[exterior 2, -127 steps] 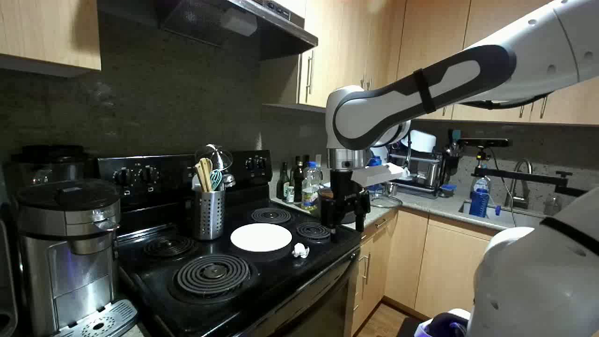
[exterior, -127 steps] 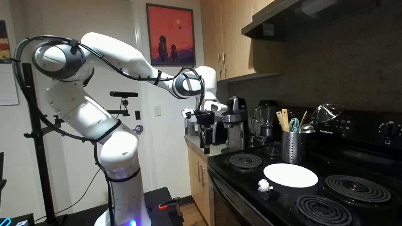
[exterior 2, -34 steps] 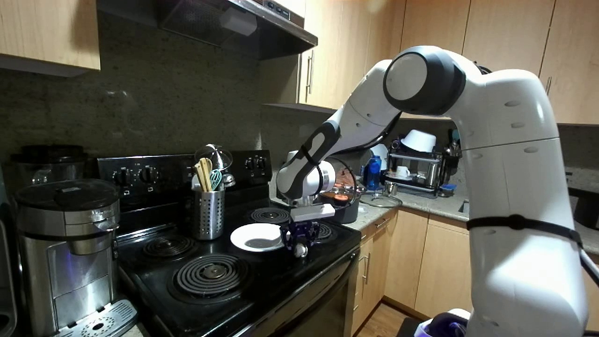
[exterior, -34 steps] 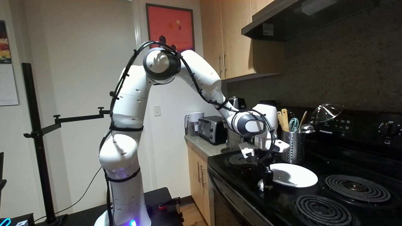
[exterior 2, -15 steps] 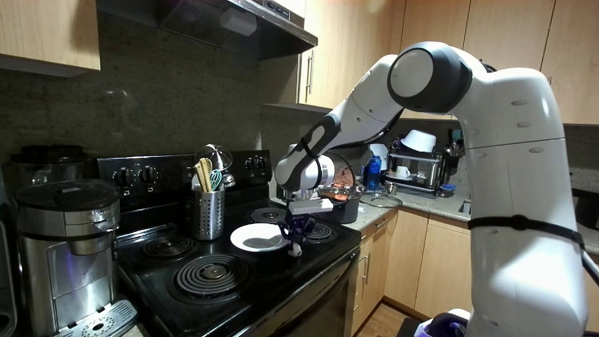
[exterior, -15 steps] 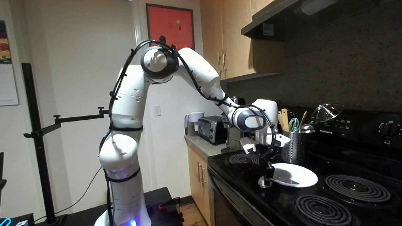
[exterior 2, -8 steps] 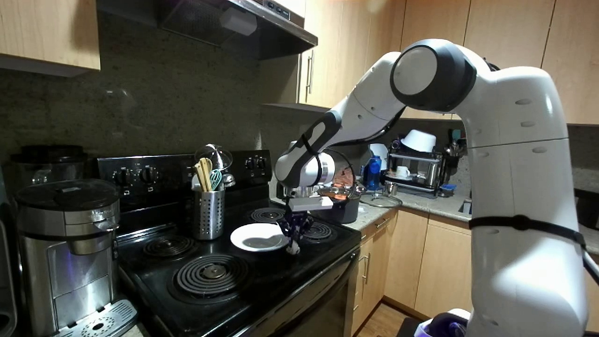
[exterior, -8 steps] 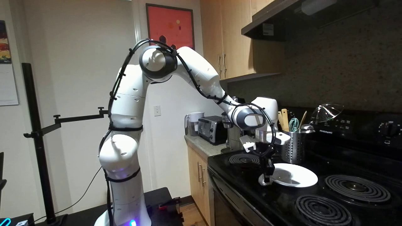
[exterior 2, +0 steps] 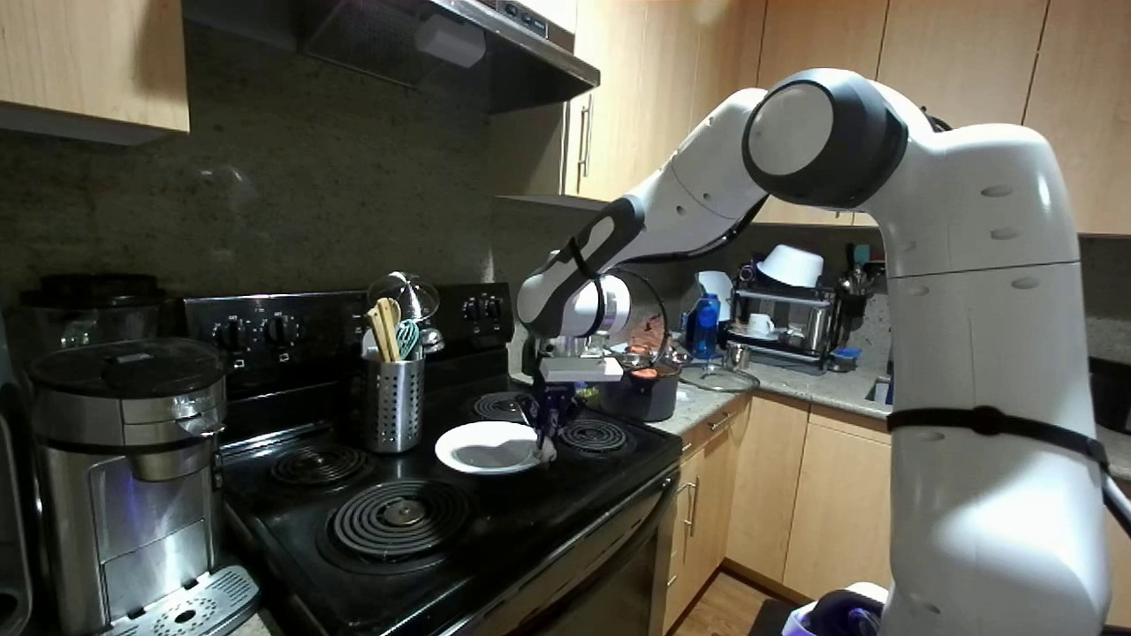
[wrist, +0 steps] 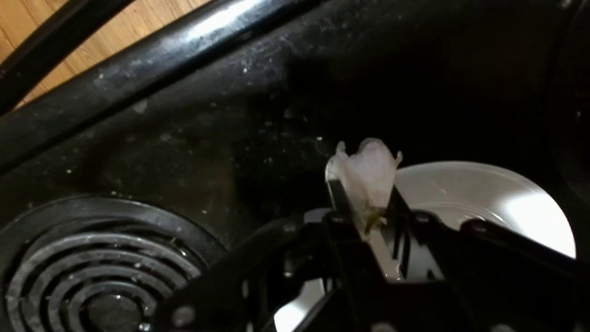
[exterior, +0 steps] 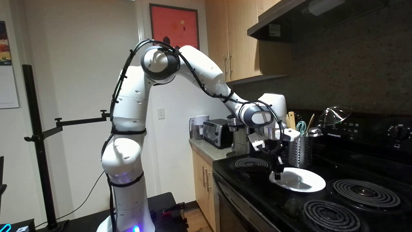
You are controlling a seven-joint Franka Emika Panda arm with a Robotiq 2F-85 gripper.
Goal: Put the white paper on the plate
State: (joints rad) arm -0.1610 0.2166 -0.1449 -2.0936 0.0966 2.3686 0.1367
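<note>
The crumpled white paper (wrist: 371, 168) is pinched between the fingertips of my gripper (wrist: 362, 196), its wad sticking out past them in the wrist view. In an exterior view the gripper (exterior 2: 548, 437) holds the paper (exterior 2: 545, 453) at the near right rim of the round white plate (exterior 2: 486, 449), slightly above stove height. Dark fingers cover part of the plate (exterior: 307, 181) in an exterior view, where most of the paper is hidden behind them. In the wrist view the plate (wrist: 438, 182) lies right of and beneath the gripper, partly covered by it.
Coiled burners (exterior 2: 402, 517) surround the plate on the black stove. A metal utensil holder (exterior 2: 395, 406) with tall utensils stands behind the plate, near the wrist. A dark pot (exterior 2: 649, 397) sits on the counter beside the stove, and a coffee maker (exterior 2: 132, 477) on the opposite side.
Within the last second the fingers have drawn in on the paper, and it has come up off the stove. Gripper and paper have moved up and toward the plate's rim.
</note>
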